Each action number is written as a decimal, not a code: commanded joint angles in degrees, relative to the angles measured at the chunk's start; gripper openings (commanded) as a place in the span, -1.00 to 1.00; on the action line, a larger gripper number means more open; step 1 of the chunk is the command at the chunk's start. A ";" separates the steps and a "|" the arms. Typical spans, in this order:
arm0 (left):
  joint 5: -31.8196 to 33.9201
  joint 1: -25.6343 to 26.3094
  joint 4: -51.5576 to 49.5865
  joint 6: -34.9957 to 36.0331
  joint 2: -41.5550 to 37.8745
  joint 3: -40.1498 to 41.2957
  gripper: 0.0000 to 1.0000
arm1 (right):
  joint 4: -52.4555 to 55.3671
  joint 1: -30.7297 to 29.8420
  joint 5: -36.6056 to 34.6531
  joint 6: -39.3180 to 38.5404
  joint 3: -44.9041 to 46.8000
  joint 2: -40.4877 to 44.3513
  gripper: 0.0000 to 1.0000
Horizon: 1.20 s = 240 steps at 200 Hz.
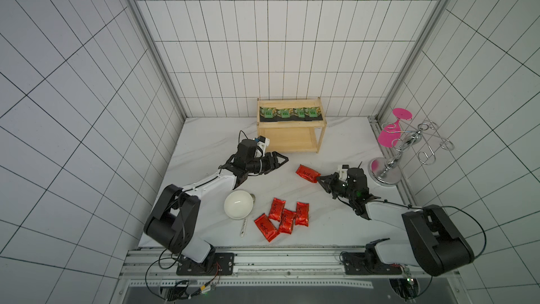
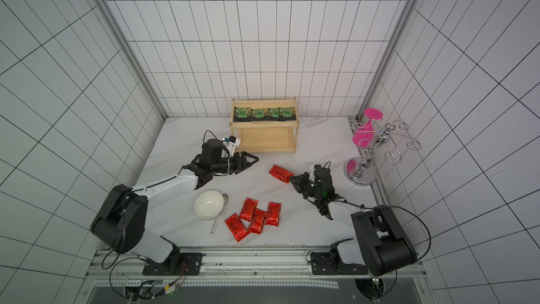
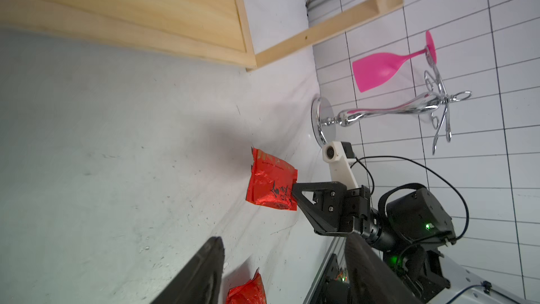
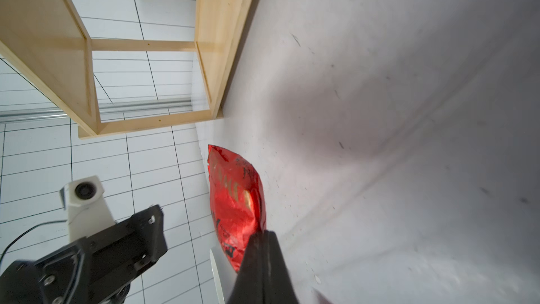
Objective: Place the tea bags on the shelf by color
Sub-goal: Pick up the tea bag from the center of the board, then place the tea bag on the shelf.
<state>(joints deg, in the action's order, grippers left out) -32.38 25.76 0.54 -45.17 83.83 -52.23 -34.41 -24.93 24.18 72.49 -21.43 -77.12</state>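
The wooden shelf stands at the back wall. Several black tea bags with green centres lie in a row on its top tier; the lower tier shows bare. My right gripper is shut on one end of a red tea bag, low over the table in front of the shelf. My left gripper is open and holds nothing, left of that bag. Several red tea bags lie clustered near the front.
A white bowl sits beside my left forearm, with a spoon at its front. A chrome wire stand holding a pink glass stands at the right edge.
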 commanded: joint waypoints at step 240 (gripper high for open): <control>39.68 -8.80 -39.29 10.01 -31.01 0.20 0.33 | 10.41 -18.04 -33.37 12.35 -66.71 -56.45 -0.84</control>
<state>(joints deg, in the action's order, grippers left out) 5.50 17.10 -37.69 -35.62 53.21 -50.02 -27.14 -42.04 -9.15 83.68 -85.41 -132.09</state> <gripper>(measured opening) 0.665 0.061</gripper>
